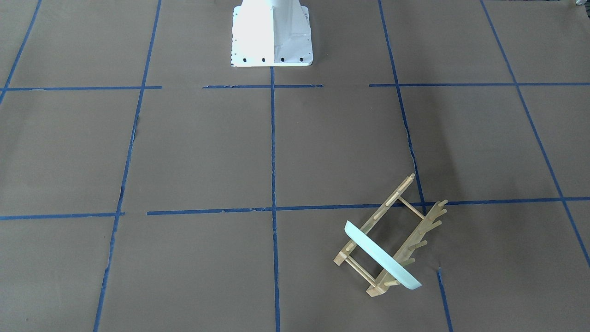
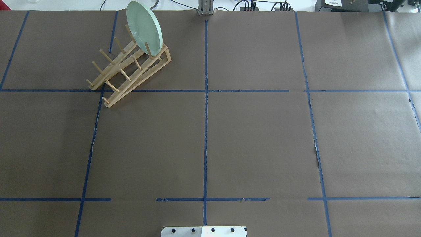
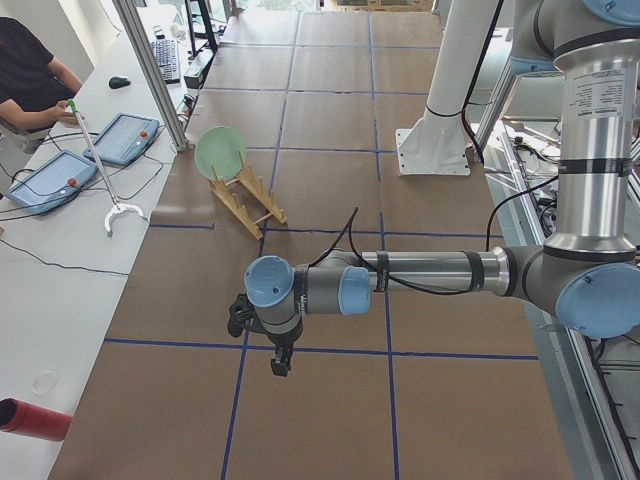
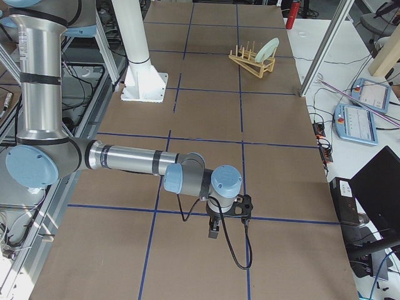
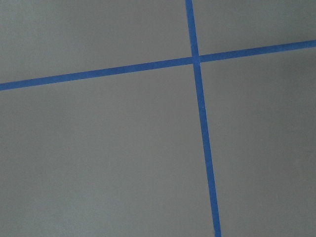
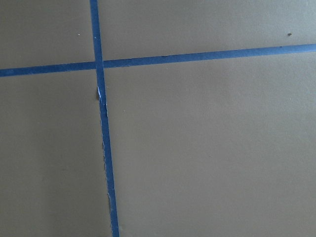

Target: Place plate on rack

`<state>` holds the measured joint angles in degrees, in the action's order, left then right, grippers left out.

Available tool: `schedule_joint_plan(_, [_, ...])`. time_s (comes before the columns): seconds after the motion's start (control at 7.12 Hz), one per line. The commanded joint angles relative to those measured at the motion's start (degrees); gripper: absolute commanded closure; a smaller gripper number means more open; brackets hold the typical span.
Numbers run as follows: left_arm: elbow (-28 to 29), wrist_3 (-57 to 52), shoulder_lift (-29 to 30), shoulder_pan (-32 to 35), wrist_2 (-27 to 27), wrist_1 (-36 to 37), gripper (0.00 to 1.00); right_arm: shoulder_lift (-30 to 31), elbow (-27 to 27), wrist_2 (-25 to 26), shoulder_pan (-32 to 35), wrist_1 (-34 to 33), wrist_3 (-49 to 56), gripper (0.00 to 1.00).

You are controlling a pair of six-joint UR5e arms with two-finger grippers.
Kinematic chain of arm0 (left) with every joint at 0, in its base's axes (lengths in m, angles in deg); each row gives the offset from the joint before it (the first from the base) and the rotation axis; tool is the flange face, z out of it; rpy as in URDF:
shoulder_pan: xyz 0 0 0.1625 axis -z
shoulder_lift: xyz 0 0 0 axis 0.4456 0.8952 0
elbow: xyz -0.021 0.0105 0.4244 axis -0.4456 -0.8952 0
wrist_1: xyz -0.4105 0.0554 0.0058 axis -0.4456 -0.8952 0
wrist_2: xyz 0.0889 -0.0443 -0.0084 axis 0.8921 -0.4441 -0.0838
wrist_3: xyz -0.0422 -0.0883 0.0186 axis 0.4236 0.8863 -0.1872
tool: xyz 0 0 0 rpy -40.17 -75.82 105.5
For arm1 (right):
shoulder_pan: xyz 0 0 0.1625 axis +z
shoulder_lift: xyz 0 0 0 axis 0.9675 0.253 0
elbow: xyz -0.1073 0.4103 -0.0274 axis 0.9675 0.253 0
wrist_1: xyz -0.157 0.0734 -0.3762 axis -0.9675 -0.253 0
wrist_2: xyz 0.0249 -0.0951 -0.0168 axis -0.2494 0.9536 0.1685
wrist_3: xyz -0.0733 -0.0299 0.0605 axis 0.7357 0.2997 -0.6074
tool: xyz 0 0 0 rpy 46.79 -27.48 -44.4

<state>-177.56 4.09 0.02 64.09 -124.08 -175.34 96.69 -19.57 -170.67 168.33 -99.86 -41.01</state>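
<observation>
**A:** Any lettering out there?

**B:** There's a white label [image 2: 333, 2] on the black box [image 2: 355, 6], upper right of the overhead view. The print is too small to read.

**A:** And the arms?

**B:** The left arm [image 3: 430, 270] has a printed sticker [image 3: 592, 95] on its upright tube, upper right of the left side view, but it's a blur. The right arm [image 4: 125, 159] has a second sticker [image 4: 26, 39], upper left of the right side view, and that's unreadable too.

**A:** So nothing legible?

**B:** Nothing, in any view.

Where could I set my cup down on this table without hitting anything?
Nearly anywhere. The brown table is bare from the robot's white base out to the far edge, and across the squares on its right. Only the far patch on its left is taken, where the plate stands in the wooden rack.
</observation>
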Motion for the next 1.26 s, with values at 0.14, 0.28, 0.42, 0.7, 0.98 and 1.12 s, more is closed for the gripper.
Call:
schedule_joint_plan(0.14, [-0.4,0.1,0.4,0.1,0.0,0.0,0.00,0.0,0.0,0.0,0.0,0.0,0.1,0.00])
schedule_joint_plan(0.28, [-0.6,0.1,0.5,0.3,0.0,0.1,0.00,0.0,0.0,0.0,0.0,0.0,0.0,0.00])
schedule_joint_plan(0.42, [-0.6,0.2,0.7,0.6,0.1,0.1,0.00,0.0,0.0,0.0,0.0,0.0,0.0,0.00])
schedule_joint_plan(0.7, [-0.6,0.2,0.9,0.7,0.1,0.1,0.00,0.0,0.0,0.0,0.0,0.0,0.0,0.00])
schedule_joint_plan(0.98, [-0.7,0.2,1.0,0.8,0.1,0.0,0.00,0.0,0.0,0.0,0.0,0.0,0.0,0.00])
schedule_joint_plan(1.12, [-0.7,0.2,1.0,1.0,0.1,0.0,0.00,0.0,0.0,0.0,0.0,0.0,0.0,0.00])
